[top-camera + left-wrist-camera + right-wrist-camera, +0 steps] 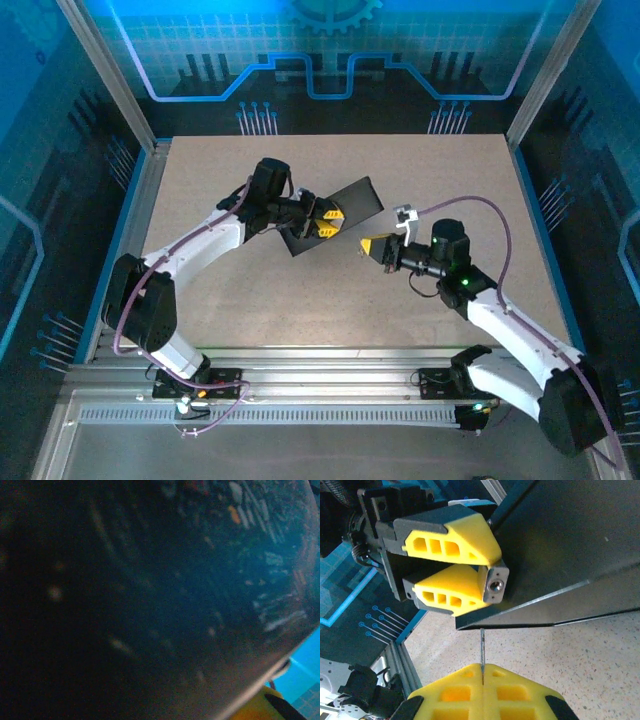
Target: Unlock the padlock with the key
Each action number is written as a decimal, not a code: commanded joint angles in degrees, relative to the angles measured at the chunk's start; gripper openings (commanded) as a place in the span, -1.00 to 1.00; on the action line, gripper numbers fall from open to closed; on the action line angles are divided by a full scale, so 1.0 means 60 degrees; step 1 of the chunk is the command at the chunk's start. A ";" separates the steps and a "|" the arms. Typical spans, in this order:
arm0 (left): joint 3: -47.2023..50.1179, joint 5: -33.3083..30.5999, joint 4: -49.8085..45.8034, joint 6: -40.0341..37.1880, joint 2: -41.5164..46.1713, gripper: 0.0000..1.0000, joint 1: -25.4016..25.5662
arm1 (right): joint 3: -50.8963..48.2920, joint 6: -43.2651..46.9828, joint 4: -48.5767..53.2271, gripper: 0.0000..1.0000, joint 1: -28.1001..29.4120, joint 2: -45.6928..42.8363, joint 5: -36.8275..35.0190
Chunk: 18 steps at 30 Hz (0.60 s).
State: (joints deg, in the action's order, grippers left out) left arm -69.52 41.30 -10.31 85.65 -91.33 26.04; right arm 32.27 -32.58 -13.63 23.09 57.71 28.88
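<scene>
Well, starting at the left: the left end effector (pixel 326 220) reaches toward the middle of the surface (pixel 250 290). In the right wrist view its yellow fingers (pixel 475 545) look pinched on the padlock (pixel 501 594), a small silvery block at their tips, though how the pads seat on it is hard to tell. Its keyhole (pixel 494 585), a round dark socket, faces the right arm. Just behind it, from 1 to 3 o'clock, is the box (pixel 570 545), a dark panel.

Below the padlock, the key (pixel 482 647) pokes out as a thin pale blade from the seam of the right end effector (pixel 483 670), whose fingers are pressed together on it. The tip is apart from the padlock, and the keyhole lies at about 1 o'clock from it.

The step in hand looks like insertion. To do it well, I judge, the right arm should first shift the blade toward 1 o'clock until it lines up with the keyhole. It should then match the blade's flat to the slot and advance straight and slowly. The left grip needs to be firm so the padlock does not pivot. The blade is thin and gripped only at its root, so a sideways push could tilt it in the fingers. If it catches, back off and re-align rather than force it.
</scene>
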 commanded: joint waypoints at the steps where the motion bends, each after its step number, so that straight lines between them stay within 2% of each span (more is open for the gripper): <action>1: -0.0065 0.0501 0.1037 -0.0047 0.0544 -1.00 0.0047 | 0.0598 0.0232 -0.0582 -1.00 0.0157 0.0499 -0.0026; 4: -0.0103 0.0541 0.0956 -0.0117 0.0544 -1.00 0.0043 | 0.0712 0.0182 -0.0943 -1.00 0.0196 0.0751 0.0035; 18: -0.0002 0.0763 0.1037 -0.0311 0.0599 -1.00 0.0054 | 0.1429 0.0519 -0.0480 -1.00 0.0385 0.1655 0.0002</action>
State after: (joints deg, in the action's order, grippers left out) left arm -69.45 42.09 -9.98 85.60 -91.33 26.09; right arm 38.33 -31.27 -15.92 24.58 67.24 28.91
